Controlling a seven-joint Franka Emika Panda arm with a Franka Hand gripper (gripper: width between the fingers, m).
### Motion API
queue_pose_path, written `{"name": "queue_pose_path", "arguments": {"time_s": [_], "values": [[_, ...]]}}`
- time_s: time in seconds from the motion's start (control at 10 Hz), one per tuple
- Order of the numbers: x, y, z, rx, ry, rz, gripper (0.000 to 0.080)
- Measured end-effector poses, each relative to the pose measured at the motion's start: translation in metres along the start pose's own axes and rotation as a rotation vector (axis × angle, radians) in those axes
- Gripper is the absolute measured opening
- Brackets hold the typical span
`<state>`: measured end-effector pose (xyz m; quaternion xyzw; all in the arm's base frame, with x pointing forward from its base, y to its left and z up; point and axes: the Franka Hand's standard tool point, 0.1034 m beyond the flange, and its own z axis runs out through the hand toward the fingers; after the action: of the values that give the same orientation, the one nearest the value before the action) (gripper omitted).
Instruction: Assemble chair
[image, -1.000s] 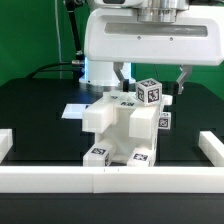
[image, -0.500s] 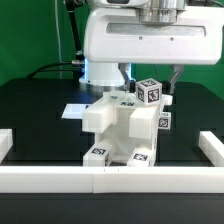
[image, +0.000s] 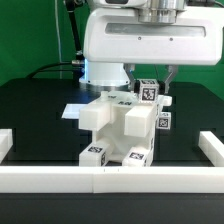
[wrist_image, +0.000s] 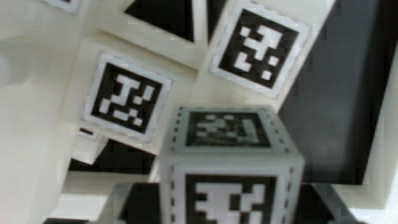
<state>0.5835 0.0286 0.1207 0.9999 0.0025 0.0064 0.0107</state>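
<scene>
Atop the half-built chair (image: 118, 128), I am watching my gripper (image: 149, 83) clamping both fingers on a small tagged block (image: 148, 93), which is standing upright at the chair's top.

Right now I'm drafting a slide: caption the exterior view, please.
Franka gripper closed on a tagged white block atop the partly assembled chair.

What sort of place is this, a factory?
Most likely a robotics research lab, not a factory: a robot claw closed on a tagged white block, more chair parts covered in printed square tags, and a black table fenced by white rails.
</scene>
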Motion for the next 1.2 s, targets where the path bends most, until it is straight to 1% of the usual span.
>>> {"name": "queue_pose_path", "arguments": {"time_s": [1.2], "values": [[-0.0006, -0.0012, 0.001, 0.001, -0.003, 0.82, 0.0291]]}}
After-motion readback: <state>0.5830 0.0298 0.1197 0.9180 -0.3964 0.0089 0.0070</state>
